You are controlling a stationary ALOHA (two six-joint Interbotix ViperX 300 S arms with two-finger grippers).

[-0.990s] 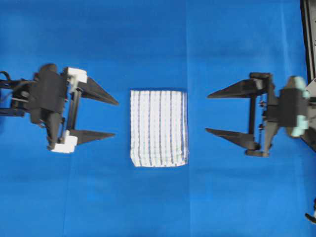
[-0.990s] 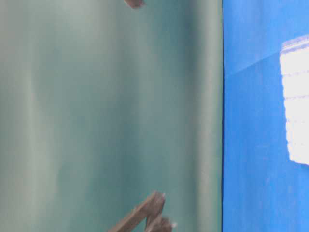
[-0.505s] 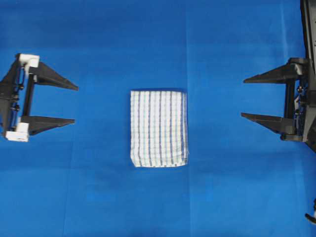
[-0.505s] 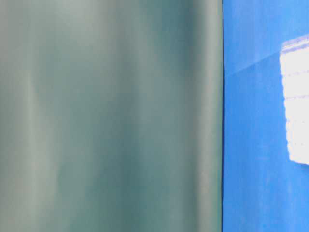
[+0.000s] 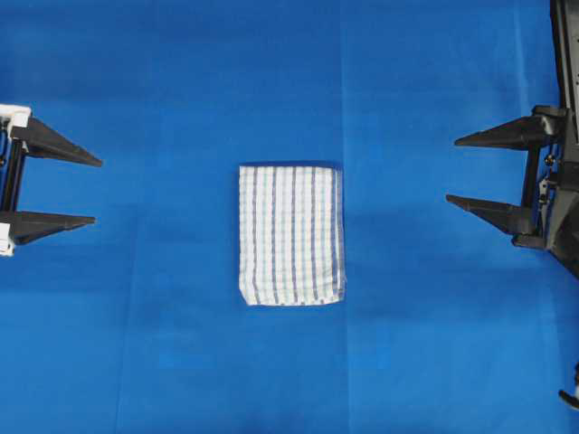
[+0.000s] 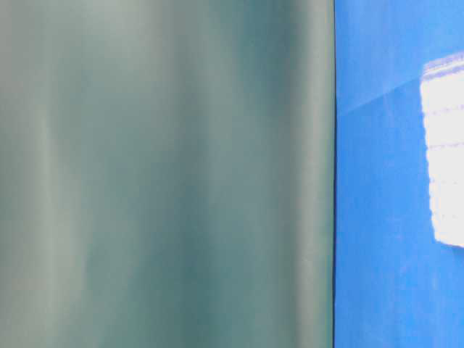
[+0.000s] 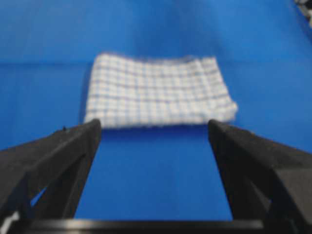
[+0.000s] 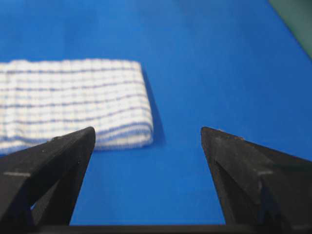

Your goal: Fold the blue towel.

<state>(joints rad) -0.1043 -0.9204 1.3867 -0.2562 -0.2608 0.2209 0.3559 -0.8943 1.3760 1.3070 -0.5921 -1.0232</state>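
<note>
The blue towel (image 5: 290,234), white with thin blue stripes, lies folded into a compact upright rectangle in the middle of the blue table covering. It shows ahead of the jaws in the left wrist view (image 7: 158,90), lies at the left in the right wrist view (image 8: 73,101), and appears as a blurred white patch at the right edge of the table-level view (image 6: 444,156). My left gripper (image 5: 95,191) sits at the far left edge, open and empty, well clear of the towel. Over at the far right, my right gripper (image 5: 450,170) is likewise open, empty and apart from the cloth.
The blue table covering (image 5: 289,81) spreads across the whole overhead view. A dark frame (image 5: 565,63) runs down the right edge behind the right arm. In the table-level view a grey-green backdrop (image 6: 167,174) fills the left part.
Both grippers have drawn back from the towel toward their own sides, the left one farther. Both stayed open. The towel has not moved.
</note>
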